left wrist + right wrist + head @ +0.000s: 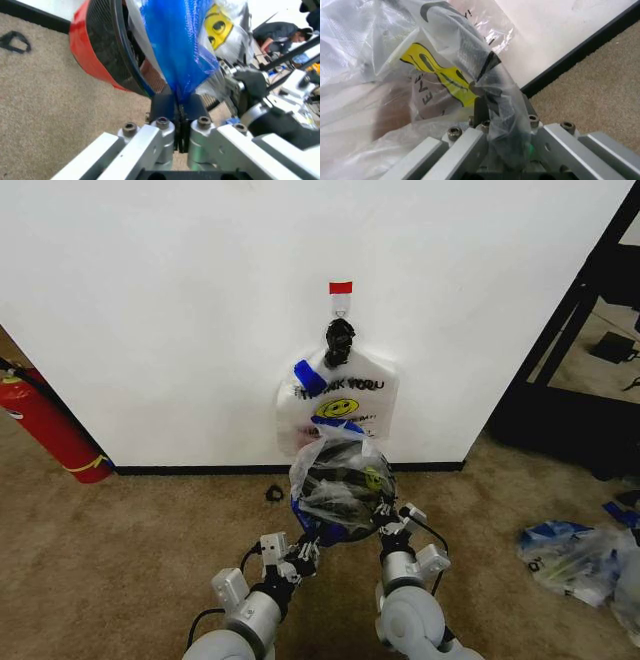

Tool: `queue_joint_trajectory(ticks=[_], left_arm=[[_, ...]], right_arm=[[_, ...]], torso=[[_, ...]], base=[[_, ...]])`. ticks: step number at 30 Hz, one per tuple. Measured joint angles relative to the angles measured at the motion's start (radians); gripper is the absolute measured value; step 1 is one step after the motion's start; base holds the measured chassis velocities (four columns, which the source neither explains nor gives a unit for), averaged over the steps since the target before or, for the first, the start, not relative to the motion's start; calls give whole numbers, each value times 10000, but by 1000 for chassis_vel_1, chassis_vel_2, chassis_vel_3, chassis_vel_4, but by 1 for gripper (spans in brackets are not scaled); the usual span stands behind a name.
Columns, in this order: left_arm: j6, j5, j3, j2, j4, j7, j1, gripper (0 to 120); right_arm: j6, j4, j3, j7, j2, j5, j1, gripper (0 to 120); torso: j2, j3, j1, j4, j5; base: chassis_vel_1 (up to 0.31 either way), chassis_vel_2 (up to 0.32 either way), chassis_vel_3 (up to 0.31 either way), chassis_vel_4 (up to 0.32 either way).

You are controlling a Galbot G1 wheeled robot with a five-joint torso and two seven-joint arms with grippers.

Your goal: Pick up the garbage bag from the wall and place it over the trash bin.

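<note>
The garbage bag (340, 470), clear crinkly plastic with blue tape patches, is draped over the trash bin (345, 498), which stands on the carpet just in front of the wall (180, 300). My left gripper (303, 552) is at the bag's near left edge. The left wrist view shows that gripper (177, 103) shut on a blue fold of the bag (175, 48), beside the bin's black mesh and red base (82, 45). At the near right edge, my right gripper (392, 525) is shut on clear plastic (495, 93) pulled across its fingers (481, 108).
A white "THANK YOU" bag (338, 405) hangs from the red-topped hook (340, 288) right behind the bin. A red fire extinguisher (50, 425) leans at the left. A heap of bags (580, 560) lies right, by a black rack (590, 330). A small black clip (274, 493) lies on the carpet.
</note>
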Motion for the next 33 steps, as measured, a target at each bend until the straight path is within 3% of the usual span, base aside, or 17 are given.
queue_joint_trajectory(ticks=[13, 18, 33], left_arm=[[-212, 705, -144, 1001, 141, 2027, 544, 0], [-28, 951, -167, 1253, 599, 2045, 330, 0], [-230, 617, -549, 1026, 1842, 1358, -1168, 0]], right_arm=[[-80, 460, 66, 209, -44, 482, 81, 0], [-94, 706, 159, 133, -198, 709, 49, 0], [91, 852, 71, -752, -615, 722, -270, 0]], torso=[[0, -1, 0, 0, 0], [0, 0, 0, 0, -1], [0, 0, 0, -1, 0]], base=[[0, 0, 0, 0], [0, 0, 0, 0], [0, 0, 0, 0]])
